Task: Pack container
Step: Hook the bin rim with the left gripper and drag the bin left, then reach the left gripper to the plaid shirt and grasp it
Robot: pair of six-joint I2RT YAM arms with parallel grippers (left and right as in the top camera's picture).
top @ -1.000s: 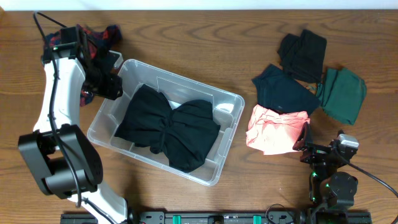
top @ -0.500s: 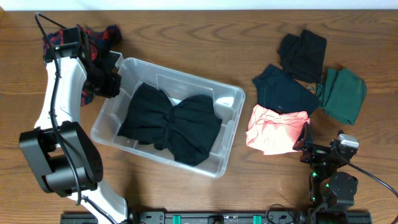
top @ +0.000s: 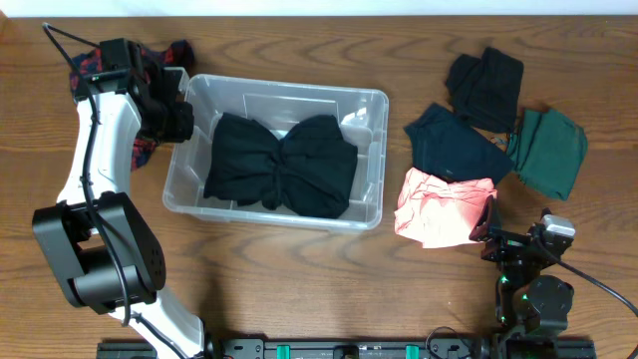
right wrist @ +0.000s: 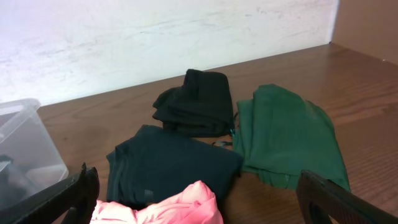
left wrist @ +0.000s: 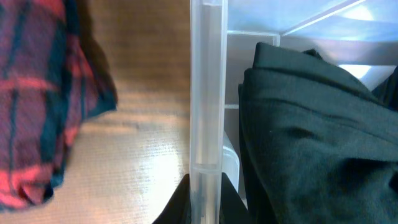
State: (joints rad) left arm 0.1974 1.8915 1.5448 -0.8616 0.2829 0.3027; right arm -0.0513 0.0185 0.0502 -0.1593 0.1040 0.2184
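The container (top: 371, 108), a clear plastic bin, lies left of the table's middle with a black garment (top: 279, 165) inside. My left gripper (top: 177, 118) is shut on the container's left wall. In the left wrist view that wall (left wrist: 205, 93) runs upright between the two fingertips of my left gripper (left wrist: 205, 200), with the black garment (left wrist: 311, 124) to its right. My right gripper (top: 485, 231) rests open near the front right. In the right wrist view my right gripper (right wrist: 199, 205) has a pink garment (right wrist: 186, 208) lying between its wide-apart fingers.
A red plaid garment (top: 150, 58) lies behind and under the left arm, outside the bin. On the right lie a pink garment (top: 439, 204), a dark teal one (top: 454, 145), a black one (top: 485, 88) and a green one (top: 548, 150).
My left gripper has shut on the container's left wall and swung the bin round. It lay slanted and now lies square to the table's edge. The right arm has not moved.
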